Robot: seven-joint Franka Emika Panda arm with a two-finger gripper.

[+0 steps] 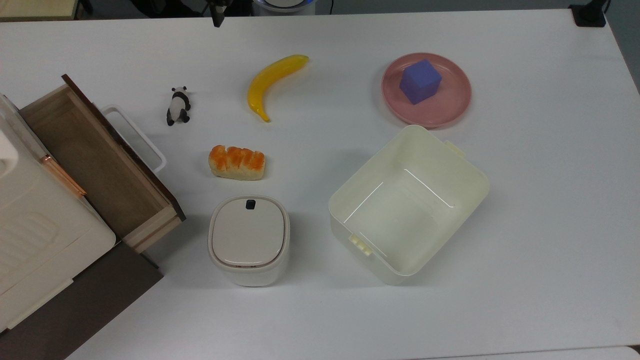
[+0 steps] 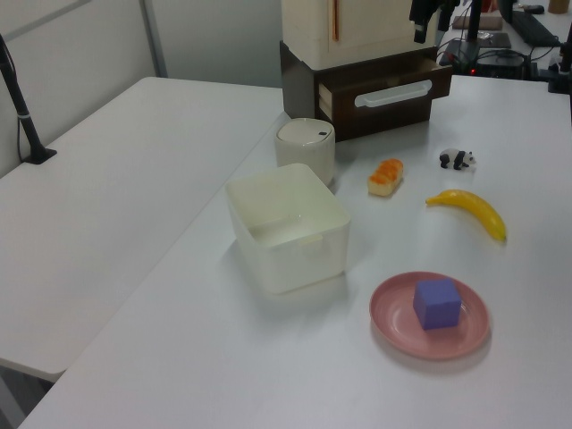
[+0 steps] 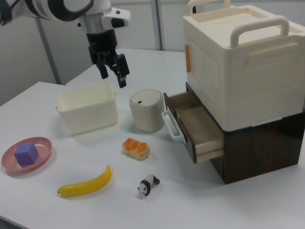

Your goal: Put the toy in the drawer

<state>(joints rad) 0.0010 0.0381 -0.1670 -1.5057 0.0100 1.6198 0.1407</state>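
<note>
The task is at its very start: nothing is picked up yet. The panda figurine (image 3: 149,185) stands on the white tabletop (image 1: 525,240) just in front of the drawer (image 3: 200,126), which is pulled out and holds nothing. The pincer (image 3: 114,72) hangs high above the tabletop, well apart from the drawer, its fingers spread and pinching nothing. Next, I judge, it must travel over to the panda, come down around it and close.

It looks like a robotics lab: white tables (image 2: 134,179) pushed together, a Franka arm (image 3: 62,9), camera stands (image 2: 22,107), and desks with electronics (image 2: 500,40) behind.
</note>
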